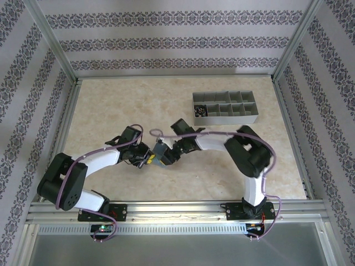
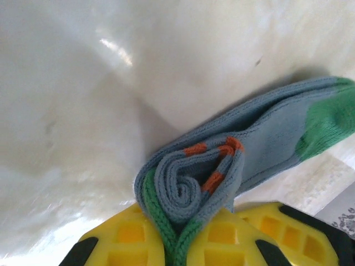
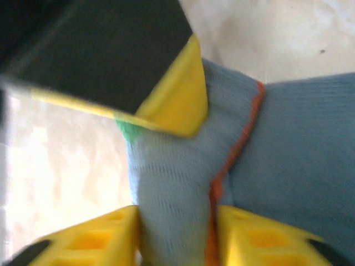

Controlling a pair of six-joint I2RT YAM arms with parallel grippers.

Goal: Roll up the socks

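Sock (image 2: 260,138): grey-blue knit, green toe, orange stitching at cuff, green edge showing in rolled end.
Left gripper (image 2: 177,235): yellow, black trim.
Right gripper (image 3: 177,233): same yellow, black at corners.
Surface (image 1: 111,105): pale beige, marbled, glossy.
Tray (image 1: 224,118): plain grey.
Left arm (image 1: 102,160), right arm (image 1: 213,143): white shells, black joints.
Cables (image 1: 270,155): purple.
Walls (image 1: 166,41): white paper, bands of dark grey-purple floral ornament.
Frame (image 1: 177,206): silver metal.

I see 1 flat table (image 1: 111,111) with a pale, stony-looking top, and far back on the right of it sits 1 grey tray (image 1: 224,118) with lots of little boxes, while the grey-blue sock (image 2: 266,133) is low near the middle, maybe touching it.
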